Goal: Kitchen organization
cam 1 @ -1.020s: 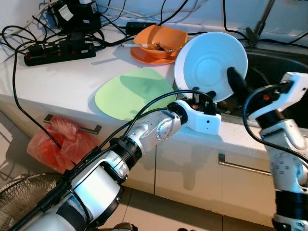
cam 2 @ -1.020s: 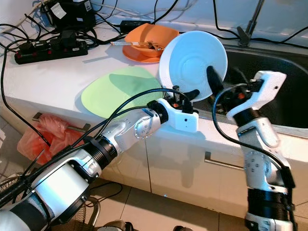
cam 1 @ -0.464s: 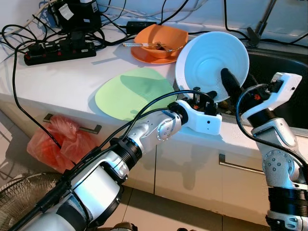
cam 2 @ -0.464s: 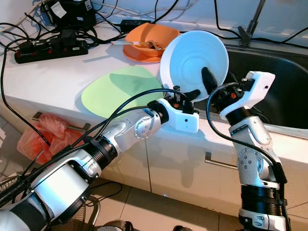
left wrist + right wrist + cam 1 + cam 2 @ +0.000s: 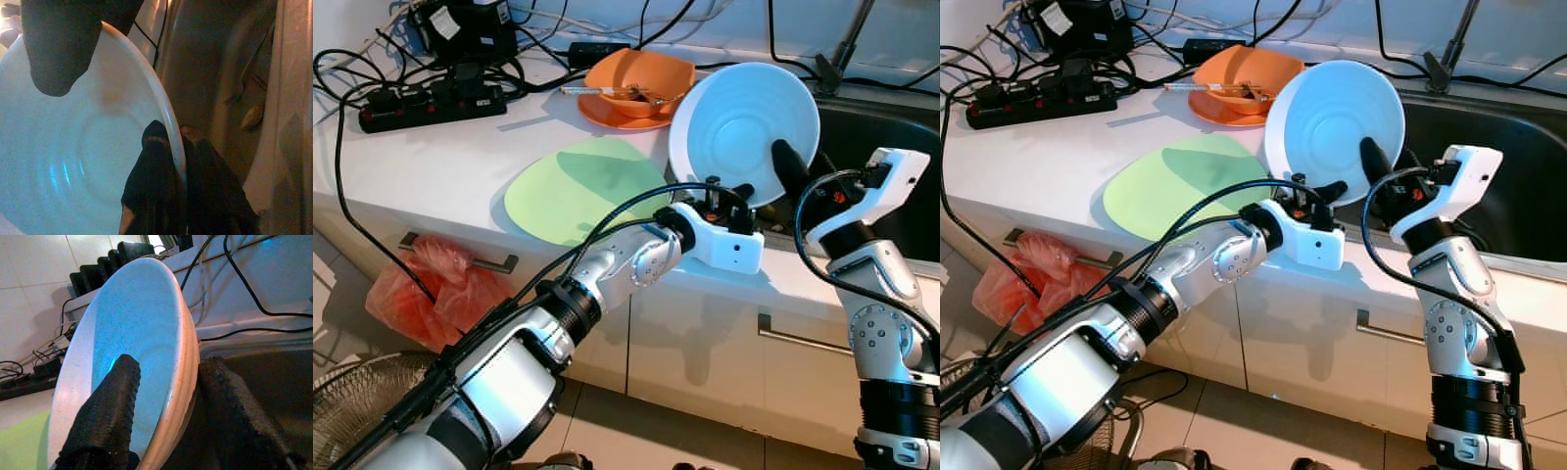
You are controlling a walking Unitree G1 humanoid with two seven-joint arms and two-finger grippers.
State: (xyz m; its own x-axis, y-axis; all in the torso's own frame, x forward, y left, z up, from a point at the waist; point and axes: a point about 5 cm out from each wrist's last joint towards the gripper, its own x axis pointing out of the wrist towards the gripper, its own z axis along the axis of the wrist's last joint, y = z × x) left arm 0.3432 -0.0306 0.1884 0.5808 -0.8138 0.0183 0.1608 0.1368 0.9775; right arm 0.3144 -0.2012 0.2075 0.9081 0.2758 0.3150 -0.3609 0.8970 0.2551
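Upper left of the head view: a power strip [image 5: 431,103]; next a green mat [image 5: 578,188] and an orange bowl [image 5: 636,83]. Centre right, the white bowl [image 5: 744,132] stands tilted at the sink's [image 5: 891,127] edge. The left gripper [image 5: 168,161] pinches its lower rim; the right gripper [image 5: 166,406], reaching forward, straddles the rim, one finger inside

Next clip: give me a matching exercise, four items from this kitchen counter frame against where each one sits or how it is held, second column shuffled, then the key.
Things:
1. white bowl
2. green mat
3. orange bowl
4. red plastic bag

Places or states:
A. hanging from a cabinet handle below the counter
B. lying flat on the counter
C. tilted on edge at the sink, rim gripped by the left gripper and straddled by the right gripper
D. on an orange plate at the back of the counter

Pairs: 1-C, 2-B, 3-D, 4-A
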